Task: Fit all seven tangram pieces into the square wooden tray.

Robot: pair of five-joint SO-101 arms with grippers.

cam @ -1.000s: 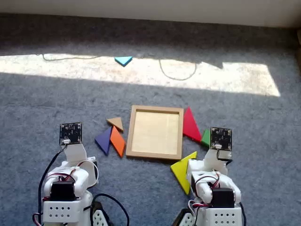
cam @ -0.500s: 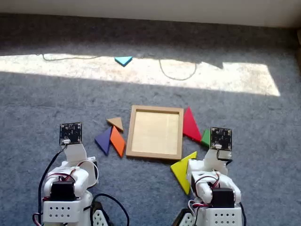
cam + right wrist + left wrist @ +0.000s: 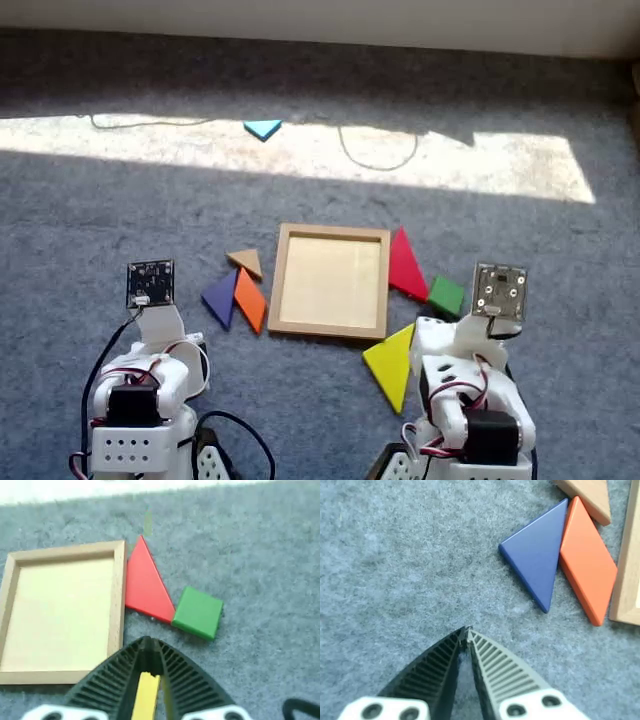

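Square wooden tray [image 3: 334, 231]: empty, all seven pieces outside it. My right pincer [image 3: 145, 641], tips pressed together, hangs over the yellow triangle [image 3: 391, 366] (beside the tray's near corner); my left pincer [image 3: 466, 632], likewise closed, sits near the blue triangle [image 3: 535, 560]. First pick pending, I judge: spread the right tips, then descend on the yellow.

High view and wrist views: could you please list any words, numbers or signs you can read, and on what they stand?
None can be read.
The wooden tray and the coloured pieces are plain.
The black boards on the arms carry specks too small to read.
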